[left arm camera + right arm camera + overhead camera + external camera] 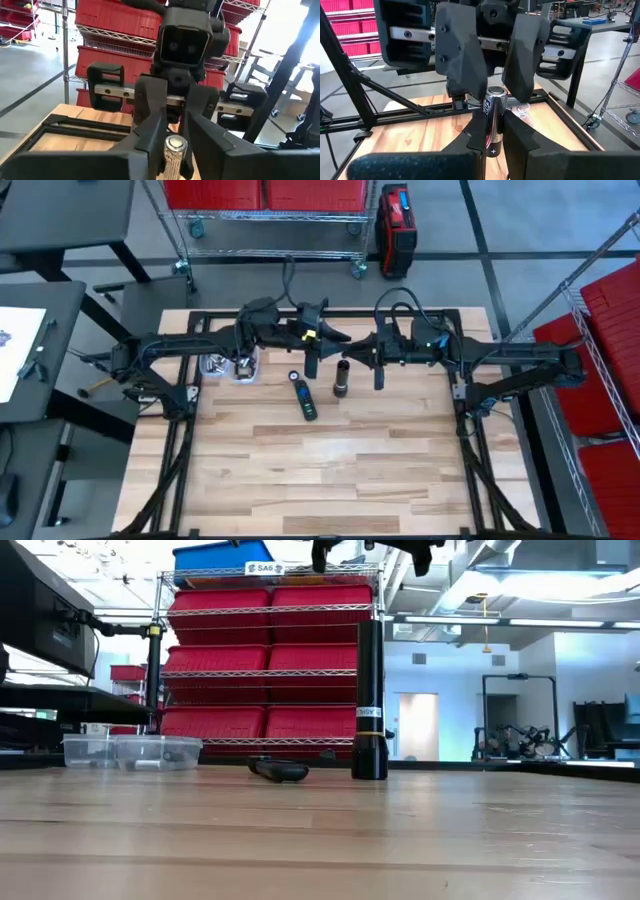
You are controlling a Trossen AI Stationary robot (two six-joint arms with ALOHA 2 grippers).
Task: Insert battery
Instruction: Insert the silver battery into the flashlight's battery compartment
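Observation:
A silver battery (494,117) with dark print is held high above the table between my two grippers, which face each other at the far middle. My left gripper (175,152) comes from the left and my right gripper (493,137) from the right, both shut on the battery. Just in front of them a black flashlight body (341,378) stands upright on its end on the wooden table (330,470). A smaller dark piece with a blue end (303,396) lies flat to its left. My left gripper has the battery's one end (176,145) between its two fingers, coming level from the table's left. The battery stands upright across the fingers, clear of the table. My right gripper pinches the battery's other end, marked with a plus (493,145), between its two fingers. It comes level from the table's right, with the battery upright across the fingers. The battery stays lifted clear, reaching on into the left fingers (465,65).
A clear plastic container (230,365) sits on the table at the far left, below the left arm. Black frame rails (195,320) run around the table's edges. Red bins on a wire rack (270,660) stand behind the table. The near half of the table shows bare wood.

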